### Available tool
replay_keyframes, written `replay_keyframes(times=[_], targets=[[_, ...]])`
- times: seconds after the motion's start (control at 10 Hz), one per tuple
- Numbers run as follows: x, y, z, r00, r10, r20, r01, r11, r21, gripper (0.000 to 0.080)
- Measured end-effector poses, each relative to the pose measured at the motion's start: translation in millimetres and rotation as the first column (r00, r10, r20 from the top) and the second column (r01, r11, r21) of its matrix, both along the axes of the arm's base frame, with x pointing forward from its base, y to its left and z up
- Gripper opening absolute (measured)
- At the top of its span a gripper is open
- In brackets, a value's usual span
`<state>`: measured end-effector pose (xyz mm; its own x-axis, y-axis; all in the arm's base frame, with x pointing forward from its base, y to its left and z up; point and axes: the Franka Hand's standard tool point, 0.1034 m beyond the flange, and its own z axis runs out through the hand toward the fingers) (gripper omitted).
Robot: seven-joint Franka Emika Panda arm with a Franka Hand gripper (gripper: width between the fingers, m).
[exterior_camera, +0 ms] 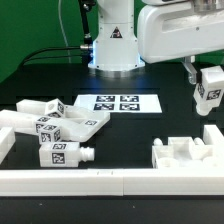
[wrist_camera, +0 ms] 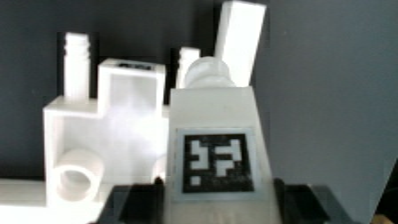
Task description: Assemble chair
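My gripper [exterior_camera: 206, 80] hangs at the exterior view's right, shut on a white blocky chair piece [exterior_camera: 209, 96] that carries a square tag. In the wrist view this held piece [wrist_camera: 217, 140] fills the space between my two black fingers [wrist_camera: 135, 204], its tag facing the camera and its rounded tip pointing away. Under it on the table lies a white boxy chair part [exterior_camera: 186, 152] with posts lying flat, also seen in the wrist view [wrist_camera: 111, 115] with a round hole in one corner. The held piece stays above this part, apart from it.
Several more white tagged chair pieces [exterior_camera: 58, 125] lie in a heap at the exterior view's left. The marker board [exterior_camera: 120, 103] lies flat behind them, in front of the robot base [exterior_camera: 115, 45]. A long white border rail [exterior_camera: 110, 182] runs along the front edge.
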<state>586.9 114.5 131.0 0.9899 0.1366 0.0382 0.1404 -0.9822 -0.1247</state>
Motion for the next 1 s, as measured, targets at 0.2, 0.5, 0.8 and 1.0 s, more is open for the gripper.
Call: replay_keyframes(times=[0.2,0.5,0.8,1.0], targets=[[12.2,-9.0,-7.8,0.985,0.012,0.172,-0.011,1.000,-0.008,0.0284],[55.6,-23.2,3.9,0.901,0.050,0.432,-0.037,0.999,-0.040,0.0284],[52.5,-26.3,-0.8,0.882,0.057,0.468,-0.038,0.998,-0.050,0.0284],[54.9,-16.4,-9.1,0.887,0.052,0.458,-0.038,0.998,-0.041,0.0284]])
